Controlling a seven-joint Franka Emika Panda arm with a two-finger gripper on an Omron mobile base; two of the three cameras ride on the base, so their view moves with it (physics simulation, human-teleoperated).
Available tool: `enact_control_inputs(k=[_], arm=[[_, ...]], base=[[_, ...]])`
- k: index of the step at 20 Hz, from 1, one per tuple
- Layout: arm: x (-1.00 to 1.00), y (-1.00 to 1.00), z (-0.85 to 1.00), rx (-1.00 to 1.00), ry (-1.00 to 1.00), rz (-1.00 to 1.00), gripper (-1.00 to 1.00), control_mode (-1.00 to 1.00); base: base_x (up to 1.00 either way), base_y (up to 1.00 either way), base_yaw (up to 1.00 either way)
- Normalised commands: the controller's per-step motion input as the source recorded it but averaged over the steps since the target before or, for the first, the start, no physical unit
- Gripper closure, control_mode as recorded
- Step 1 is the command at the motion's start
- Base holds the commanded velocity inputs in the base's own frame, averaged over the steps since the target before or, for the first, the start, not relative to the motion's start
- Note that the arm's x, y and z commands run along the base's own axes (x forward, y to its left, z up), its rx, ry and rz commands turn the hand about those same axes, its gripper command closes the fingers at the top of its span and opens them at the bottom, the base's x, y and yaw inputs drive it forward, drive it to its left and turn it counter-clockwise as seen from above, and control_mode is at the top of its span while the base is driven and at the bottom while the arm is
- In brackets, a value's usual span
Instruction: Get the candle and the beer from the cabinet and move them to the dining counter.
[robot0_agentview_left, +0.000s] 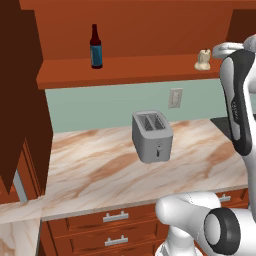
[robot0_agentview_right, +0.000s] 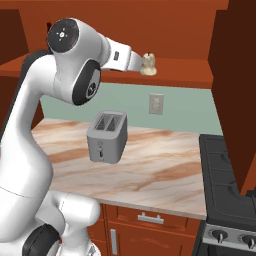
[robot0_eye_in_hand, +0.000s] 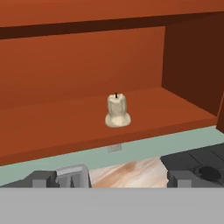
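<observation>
Fingertips sit at the near edge of your hand view, spread wide with nothing between them; the gripper is aimed at the open cabinet.

You have the candle dead ahead, upright on the cabinet's bottom board, close to the front lip and nearer the right wall. Your fingers are apart from it, no contact.

From the left base view you see the beer upright on the same board, far to the left of the candle, the two well apart. A cabinet door hangs open at the left.

Below the cabinet, a grey toaster stands on the marbled counter, with a wall outlet behind it. In the right base view a black stove sits just beside the counter's right end, and the candle shows just past your forearm.
</observation>
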Motion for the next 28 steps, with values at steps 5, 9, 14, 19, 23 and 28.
enact_control_inputs(k=[5,9,14,19,23,28], arm=[[0.29,0.04,-0.2,0.0,-0.11,0.02,-1.0,-1.0],[0.21,-0.08,-0.04,-0.01,-0.09,0.0,-1.0,-1.0],[0.02,-0.3,0.0,-0.05,-0.01,-0.07,-1.0,-1.0],[0.0,-0.46,0.05,-0.02,0.05,-0.15,-1.0,-1.0],[0.0,-0.44,0.15,-0.03,0.17,-0.17,-1.0,-1.0],[0.12,0.04,0.01,-0.02,0.07,-0.02,-1.0,-1.0]], base=[[0.0,0.0,0.0],[0.0,0.0,0.0],[0.0,0.0,0.0],[0.0,0.0,0.0],[0.0,0.0,0.0],[0.0,0.0,0.0]])
